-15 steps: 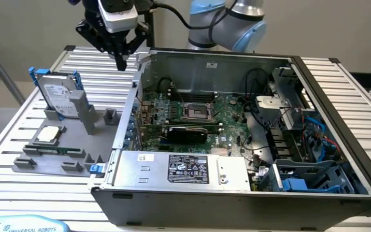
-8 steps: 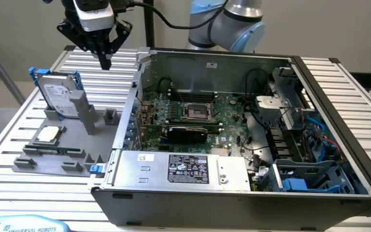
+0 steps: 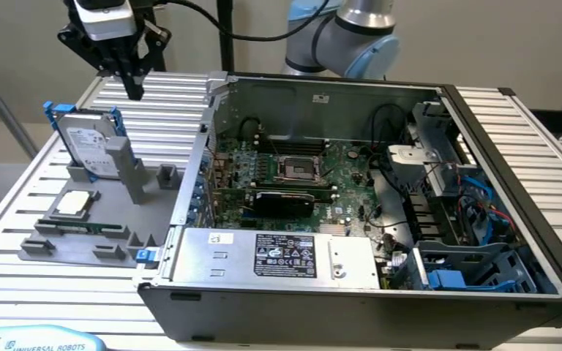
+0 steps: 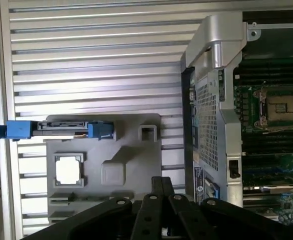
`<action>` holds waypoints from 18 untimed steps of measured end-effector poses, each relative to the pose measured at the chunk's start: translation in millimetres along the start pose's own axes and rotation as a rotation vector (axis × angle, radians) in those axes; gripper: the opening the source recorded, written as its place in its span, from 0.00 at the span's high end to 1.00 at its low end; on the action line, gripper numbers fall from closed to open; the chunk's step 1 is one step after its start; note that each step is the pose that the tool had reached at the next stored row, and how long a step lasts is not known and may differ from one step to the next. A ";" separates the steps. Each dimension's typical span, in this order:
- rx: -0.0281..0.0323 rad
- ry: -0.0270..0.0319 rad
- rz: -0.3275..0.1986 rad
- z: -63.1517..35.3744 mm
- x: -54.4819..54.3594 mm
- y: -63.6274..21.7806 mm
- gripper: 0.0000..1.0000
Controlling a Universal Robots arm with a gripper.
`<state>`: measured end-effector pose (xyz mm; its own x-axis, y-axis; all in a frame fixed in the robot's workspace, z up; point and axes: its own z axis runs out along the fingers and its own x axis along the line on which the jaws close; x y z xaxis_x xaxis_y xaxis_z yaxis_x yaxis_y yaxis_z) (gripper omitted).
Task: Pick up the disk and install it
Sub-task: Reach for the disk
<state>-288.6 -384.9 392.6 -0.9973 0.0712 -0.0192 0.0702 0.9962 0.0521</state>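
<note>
The disk is a silver-gray drive with a white label in a bright blue carrier. It stands upright on edge in a slot of the gray fixture, at the exterior view's left. In the wrist view the disk shows edge-on, its blue ends sticking out on both sides. My gripper hangs above and behind the disk, clear of it, fingers shut to a point and holding nothing. Its dark fingers reach over the fixture.
An open computer case fills the exterior view's middle and right, with a motherboard, a gray power-supply box and a blue drive cage. A small square CPU chip lies on the fixture. The table is ribbed aluminium.
</note>
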 end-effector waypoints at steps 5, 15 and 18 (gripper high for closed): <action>0.0000 -0.0003 0.000 0.1 23.3 8.5 0.89; 0.0000 -0.0005 0.000 1.9 70.1 24.4 0.89; 0.0000 -0.0004 0.000 3.5 84.0 26.0 0.89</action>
<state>-370.5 -352.8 388.8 -0.9973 0.0712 -0.0196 0.0701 0.9962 0.0521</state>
